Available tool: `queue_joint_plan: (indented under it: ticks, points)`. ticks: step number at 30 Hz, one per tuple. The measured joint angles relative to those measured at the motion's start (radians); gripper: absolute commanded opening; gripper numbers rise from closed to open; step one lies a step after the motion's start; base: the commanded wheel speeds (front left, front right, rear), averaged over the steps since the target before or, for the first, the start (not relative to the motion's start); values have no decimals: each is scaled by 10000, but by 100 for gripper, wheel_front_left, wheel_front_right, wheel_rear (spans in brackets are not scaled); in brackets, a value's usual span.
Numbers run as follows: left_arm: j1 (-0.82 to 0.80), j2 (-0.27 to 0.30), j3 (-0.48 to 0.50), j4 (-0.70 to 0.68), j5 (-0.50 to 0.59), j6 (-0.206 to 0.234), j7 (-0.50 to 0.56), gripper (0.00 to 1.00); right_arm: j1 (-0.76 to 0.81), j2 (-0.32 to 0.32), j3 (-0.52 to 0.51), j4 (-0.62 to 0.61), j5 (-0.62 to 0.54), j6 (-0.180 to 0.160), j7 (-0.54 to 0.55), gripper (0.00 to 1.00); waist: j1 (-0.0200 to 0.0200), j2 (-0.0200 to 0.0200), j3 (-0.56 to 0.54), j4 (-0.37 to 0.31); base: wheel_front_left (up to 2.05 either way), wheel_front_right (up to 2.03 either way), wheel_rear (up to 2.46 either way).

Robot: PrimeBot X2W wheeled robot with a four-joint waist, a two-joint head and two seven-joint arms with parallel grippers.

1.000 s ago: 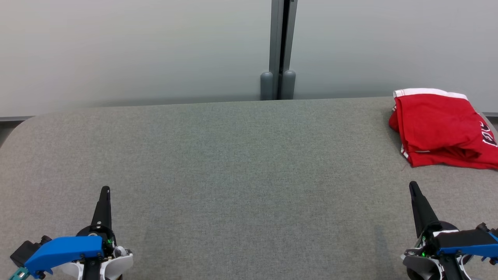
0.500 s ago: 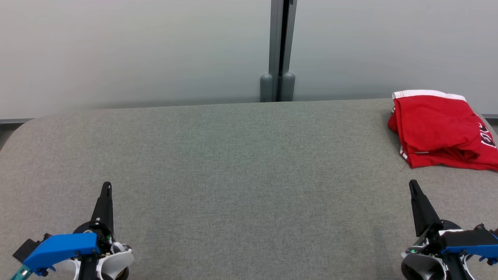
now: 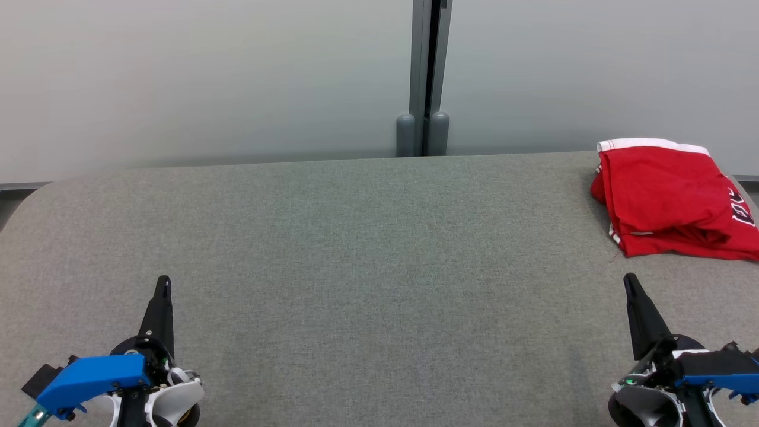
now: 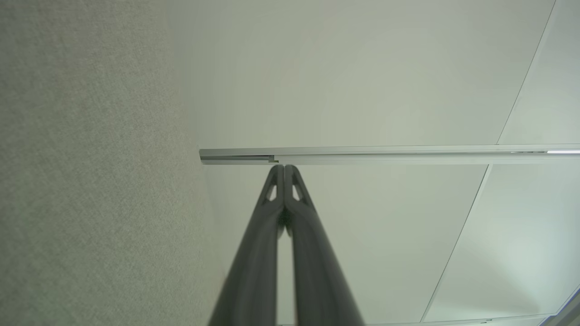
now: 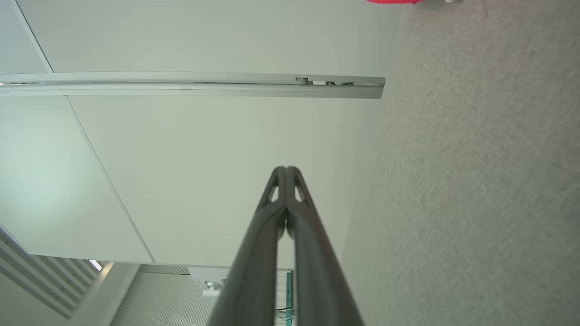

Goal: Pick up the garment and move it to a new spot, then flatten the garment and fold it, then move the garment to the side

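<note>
As you look down, garment [image 3: 670,201]: red, white-banded, softly folded on grey felt table [image 3: 356,237], far right.
Your left gripper [image 3: 163,283]: slender dark fingers [image 4: 258,253] pressed together, empty.
Your right gripper [image 3: 629,281]: likewise closed, empty, near garment.

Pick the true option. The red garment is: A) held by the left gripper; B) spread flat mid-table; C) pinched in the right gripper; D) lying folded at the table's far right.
D: the red garment lies folded at the table's far right, clear of the right gripper.
</note>
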Motion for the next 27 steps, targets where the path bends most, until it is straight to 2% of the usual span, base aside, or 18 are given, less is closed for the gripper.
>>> queue_joint_plan:
  ticks: [27]
  points:
    - [0,0,0,-2,0,0,4,0,-1,0,-2,0,0,0,0,0,0,0,0,0,0,0,0]
